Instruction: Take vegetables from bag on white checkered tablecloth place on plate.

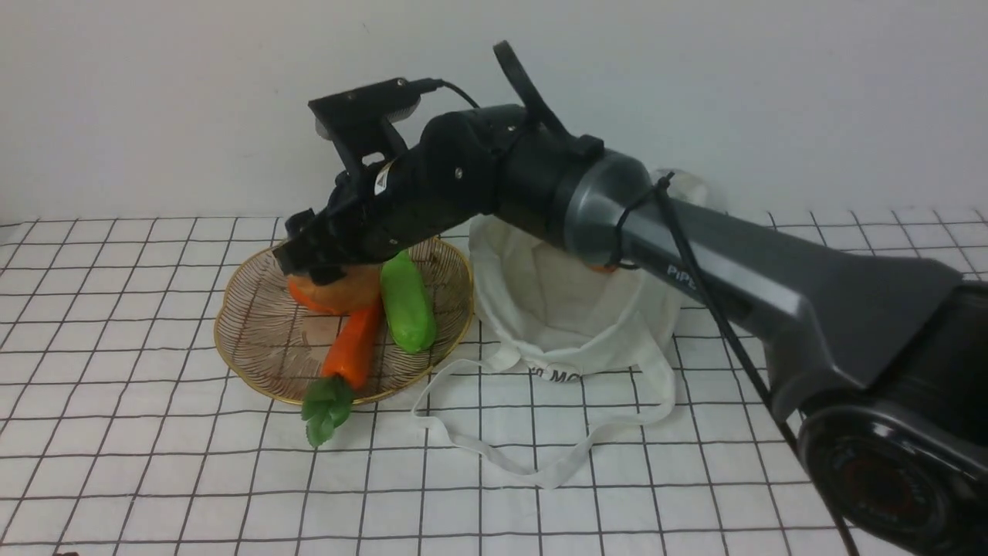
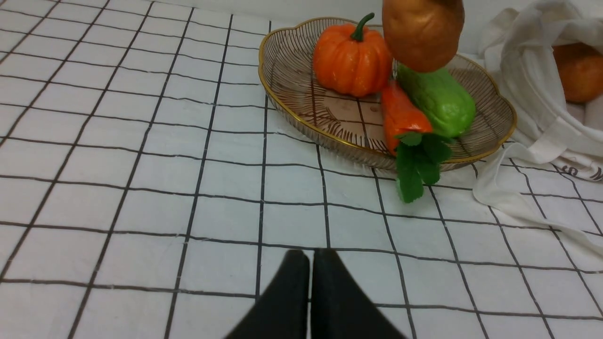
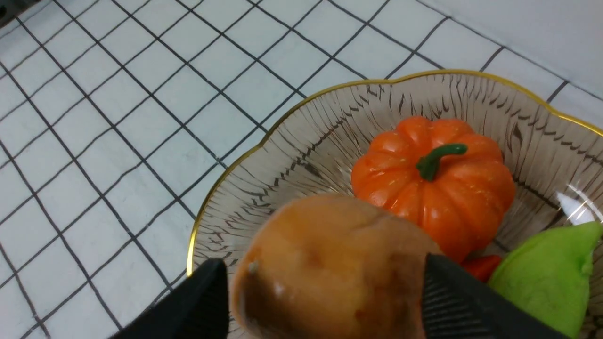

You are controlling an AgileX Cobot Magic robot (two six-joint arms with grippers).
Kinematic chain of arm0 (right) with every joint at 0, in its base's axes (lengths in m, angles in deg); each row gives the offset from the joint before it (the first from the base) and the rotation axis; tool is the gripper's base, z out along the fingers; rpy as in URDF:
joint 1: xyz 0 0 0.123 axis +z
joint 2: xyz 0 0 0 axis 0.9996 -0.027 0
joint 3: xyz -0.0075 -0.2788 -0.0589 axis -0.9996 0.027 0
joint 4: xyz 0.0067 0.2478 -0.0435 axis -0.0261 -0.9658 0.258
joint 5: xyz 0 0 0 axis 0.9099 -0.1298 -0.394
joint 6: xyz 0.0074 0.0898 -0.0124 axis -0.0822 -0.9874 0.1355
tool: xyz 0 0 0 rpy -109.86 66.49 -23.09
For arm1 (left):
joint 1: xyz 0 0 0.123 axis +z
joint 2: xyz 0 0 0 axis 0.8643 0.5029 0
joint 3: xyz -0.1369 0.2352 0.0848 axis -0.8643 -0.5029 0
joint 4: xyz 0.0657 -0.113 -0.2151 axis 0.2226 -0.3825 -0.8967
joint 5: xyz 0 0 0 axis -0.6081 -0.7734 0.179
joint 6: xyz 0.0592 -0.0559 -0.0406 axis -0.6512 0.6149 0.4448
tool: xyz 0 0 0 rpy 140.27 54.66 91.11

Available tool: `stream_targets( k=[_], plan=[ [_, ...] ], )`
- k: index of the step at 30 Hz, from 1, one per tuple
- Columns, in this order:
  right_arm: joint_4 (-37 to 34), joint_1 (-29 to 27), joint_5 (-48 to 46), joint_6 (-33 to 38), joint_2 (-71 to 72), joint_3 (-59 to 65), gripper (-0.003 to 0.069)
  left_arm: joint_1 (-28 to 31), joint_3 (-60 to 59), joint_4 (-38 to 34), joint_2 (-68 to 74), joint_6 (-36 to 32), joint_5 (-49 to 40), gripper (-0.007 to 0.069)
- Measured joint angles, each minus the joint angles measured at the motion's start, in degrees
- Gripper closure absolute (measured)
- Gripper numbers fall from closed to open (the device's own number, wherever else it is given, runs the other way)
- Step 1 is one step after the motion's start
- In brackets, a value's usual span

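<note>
My right gripper (image 1: 328, 270) is opening around a tan-orange potato (image 3: 325, 268) just above the ribbed gold-rimmed plate (image 1: 255, 340); the potato also shows in the left wrist view (image 2: 421, 33). On the plate lie an orange pumpkin (image 3: 438, 188), a carrot (image 1: 355, 347) with green leaves over the rim, and a green vegetable (image 1: 407, 305). The white bag (image 1: 571, 309) lies right of the plate, with another tan vegetable (image 2: 579, 70) inside. My left gripper (image 2: 311, 259) is shut and empty, low over the checkered tablecloth (image 2: 141, 188), in front of the plate.
The bag's long strap handles (image 1: 540, 455) trail over the cloth in front of it. A white wall (image 1: 154, 93) stands behind the table. My right arm (image 1: 695, 255) reaches across over the bag.
</note>
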Motion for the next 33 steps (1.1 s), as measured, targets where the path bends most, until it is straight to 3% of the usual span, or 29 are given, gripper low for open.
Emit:
stream_targets(
  k=[2,4,10,13,16,19,22,27,30,33],
  plan=[
    [0.70,0.00,-0.05,0.06,0.00,0.00,0.0032,0.00,0.00,0.00,0.00,0.00,0.00,0.0632],
    [2.14,0.00,-1.18,0.06,0.18,0.00,-0.0011,0.00,0.00,0.00,0.00,0.00,0.00,0.0632],
    [7.37,0.00,-7.66,0.13,3.03,0.00,-0.0030,0.00,0.00,0.00,0.00,0.00,0.00,0.0632],
    [9.52,0.00,-11.78,0.08,6.60,0.05,-0.0003,0.00,0.00,0.00,0.00,0.00,0.00,0.0632],
    [11.22,0.00,-16.45,0.08,11.15,0.05,0.0053,0.00,0.00,0.00,0.00,0.00,0.00,0.0632],
    [13.60,0.00,-24.35,-0.75,17.52,0.00,0.0174,0.00,0.00,0.00,0.00,0.00,0.00,0.0632],
    [16.28,0.00,-30.17,-1.16,22.80,0.00,0.0326,0.00,0.00,0.00,0.00,0.00,0.00,0.0632],
    [20.29,0.00,-31.87,-4.08,29.94,0.00,0.0582,0.00,0.00,0.00,0.00,0.00,0.00,0.0632],
    [20.75,0.00,-32.18,-5.55,32.73,0.00,0.0653,0.00,0.00,0.00,0.00,0.00,0.00,0.0632],
    [20.87,0.00,-32.23,-6.98,35.85,0.00,0.0670,0.00,0.00,0.00,0.00,0.00,0.00,0.0632]
  ],
)
